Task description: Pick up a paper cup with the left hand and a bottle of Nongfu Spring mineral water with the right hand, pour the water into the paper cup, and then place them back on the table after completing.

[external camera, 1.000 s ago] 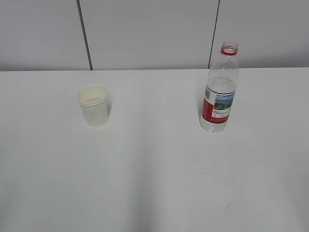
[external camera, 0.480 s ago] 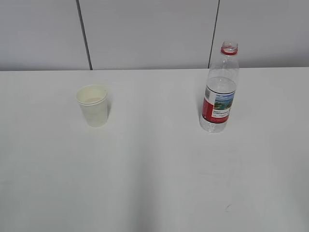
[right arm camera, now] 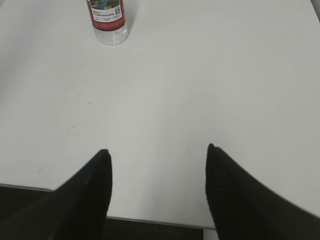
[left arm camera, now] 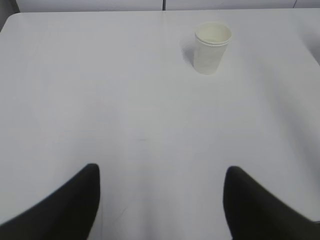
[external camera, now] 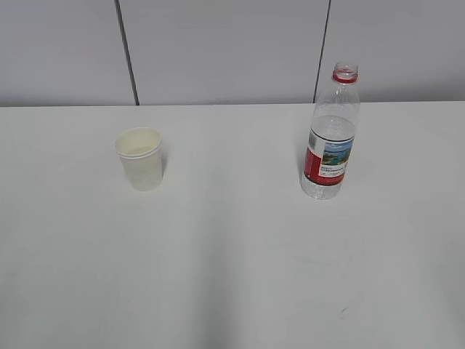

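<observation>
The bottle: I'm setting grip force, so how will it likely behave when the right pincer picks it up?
The bottle is tall with a narrow base, so a sideways nudge would probably tip it. Its thin clear wall looks soft and may dent under a hard squeeze. There is no cap on its neck, so tilting or squeezing could spill water. It looks only partly full, so probably light.

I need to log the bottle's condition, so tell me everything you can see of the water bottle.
The water bottle is clear ribbed plastic with a red neck ring, no cap, and a red label bearing a landscape picture. It stands upright on the white table, right of the paper cup and apart from it. Nothing else touches it. Its water level is hard to read.
</observation>
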Action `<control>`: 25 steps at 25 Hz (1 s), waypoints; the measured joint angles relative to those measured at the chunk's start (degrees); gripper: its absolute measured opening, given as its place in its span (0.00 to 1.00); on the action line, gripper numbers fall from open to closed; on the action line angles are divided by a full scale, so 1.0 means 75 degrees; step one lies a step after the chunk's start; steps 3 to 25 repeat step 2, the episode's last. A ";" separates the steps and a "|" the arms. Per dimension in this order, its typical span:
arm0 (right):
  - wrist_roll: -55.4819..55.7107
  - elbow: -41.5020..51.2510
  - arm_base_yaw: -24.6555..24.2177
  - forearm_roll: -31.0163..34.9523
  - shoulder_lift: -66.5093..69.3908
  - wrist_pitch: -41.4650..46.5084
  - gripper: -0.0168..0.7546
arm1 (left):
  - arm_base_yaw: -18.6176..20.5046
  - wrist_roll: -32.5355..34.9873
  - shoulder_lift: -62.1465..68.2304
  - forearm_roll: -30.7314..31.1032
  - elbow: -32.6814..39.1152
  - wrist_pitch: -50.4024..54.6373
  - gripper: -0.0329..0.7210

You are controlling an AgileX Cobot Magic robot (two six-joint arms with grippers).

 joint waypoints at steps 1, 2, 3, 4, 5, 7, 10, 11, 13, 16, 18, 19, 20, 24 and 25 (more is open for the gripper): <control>0.0000 0.0000 0.0000 0.0000 0.0000 0.0000 0.60 | 0.0000 0.0000 0.0000 0.0000 0.0000 -0.0007 0.68; 0.0000 0.0000 0.0000 0.0000 0.0000 0.0000 0.60 | 0.0000 0.0000 0.0000 0.0000 0.0000 -0.0007 0.68; 0.0000 0.0000 0.0000 0.0000 0.0000 0.0000 0.60 | 0.0000 0.0000 0.0000 0.0000 0.0000 -0.0007 0.68; 0.0000 0.0000 0.0000 0.0000 0.0000 0.0000 0.60 | 0.0000 0.0000 0.0000 0.0000 0.0000 -0.0007 0.68; 0.0000 0.0000 0.0000 0.0000 0.0000 0.0000 0.60 | 0.0000 0.0000 0.0000 0.0000 0.0000 -0.0007 0.68; 0.0000 0.0000 0.0000 0.0000 0.0000 0.0000 0.60 | 0.0000 0.0000 0.0000 0.0000 0.0000 -0.0007 0.68; 0.0000 0.0000 0.0000 0.0000 0.0000 0.0000 0.60 | 0.0000 0.0000 0.0000 0.0000 0.0000 -0.0007 0.68; 0.0000 0.0000 0.0000 0.0000 0.0000 0.0000 0.60 | 0.0000 0.0000 0.0000 0.0000 0.0000 -0.0007 0.68; 0.0000 0.0000 0.0000 0.0000 0.0000 0.0000 0.60 | 0.0000 0.0000 0.0000 0.0000 0.0000 -0.0007 0.68; 0.0000 0.0000 0.0000 0.0000 0.0000 0.0000 0.60 | 0.0000 0.0000 0.0000 0.0000 0.0000 -0.0007 0.68; 0.0000 0.0000 0.0000 0.0000 0.0000 0.0000 0.60 | 0.0000 0.0000 0.0000 0.0000 0.0000 -0.0007 0.68; 0.0000 0.0000 0.0000 0.0000 0.0000 0.0000 0.60 | 0.0000 0.0000 0.0000 0.0000 0.0000 -0.0007 0.68; 0.0000 0.0000 0.0000 0.0000 0.0000 0.0000 0.60 | 0.0000 0.0000 0.0000 0.0000 0.0000 -0.0007 0.68; 0.0000 0.0000 0.0000 0.0000 0.0000 0.0000 0.60 | 0.0000 0.0000 0.0000 0.0000 0.0000 -0.0007 0.68; 0.0000 0.0000 0.0000 0.0000 0.0000 0.0000 0.60 | 0.0000 0.0000 0.0000 0.0000 0.0000 -0.0007 0.68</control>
